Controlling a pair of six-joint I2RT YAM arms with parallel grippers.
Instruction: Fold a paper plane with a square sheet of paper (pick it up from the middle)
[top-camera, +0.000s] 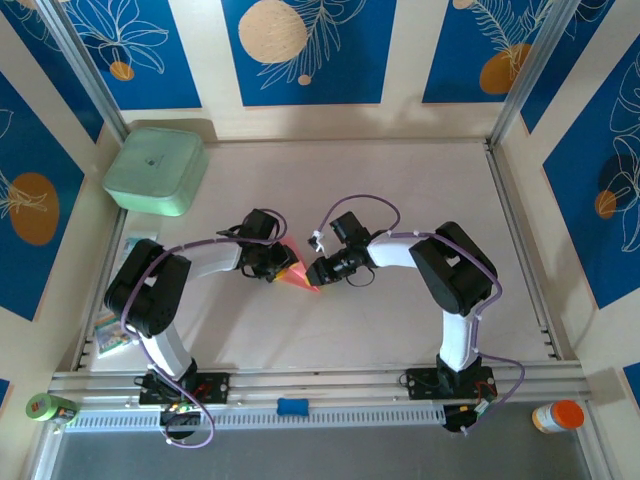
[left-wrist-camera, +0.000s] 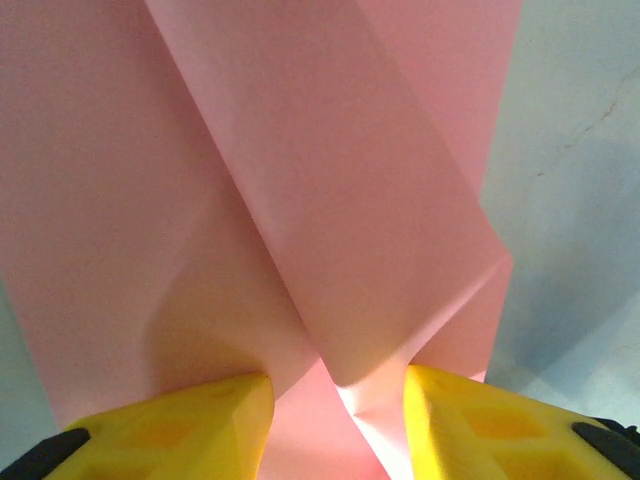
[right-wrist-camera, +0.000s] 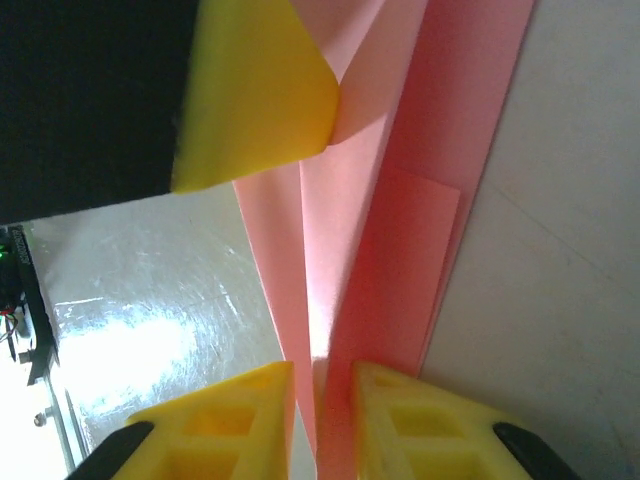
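**A:** Which step is this? Right hand (right-wrist-camera: 322, 368) is narrow, pinching the centre ridge of the thin pink-red sheet of paper (right-wrist-camera: 400, 250), already a long layered dart shape.

**B:** Mid-fold, I'd say, wings not pressed yet. Left hand (left-wrist-camera: 338, 375) is part open around a puffy fold at the far end; paper sits between both hands, mid-bench (top-camera: 400, 330), lifted or not I can't tell. Next move needs one flap laid flat without tearing.

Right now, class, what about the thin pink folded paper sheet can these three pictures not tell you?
- Top view: the left gripper and right gripper cover most of the thin pink folded paper sheet; fold stage unclear.
- Left wrist view: frame edges cut its outline; grip unclear.
- Top view: small printed packets too small to read.
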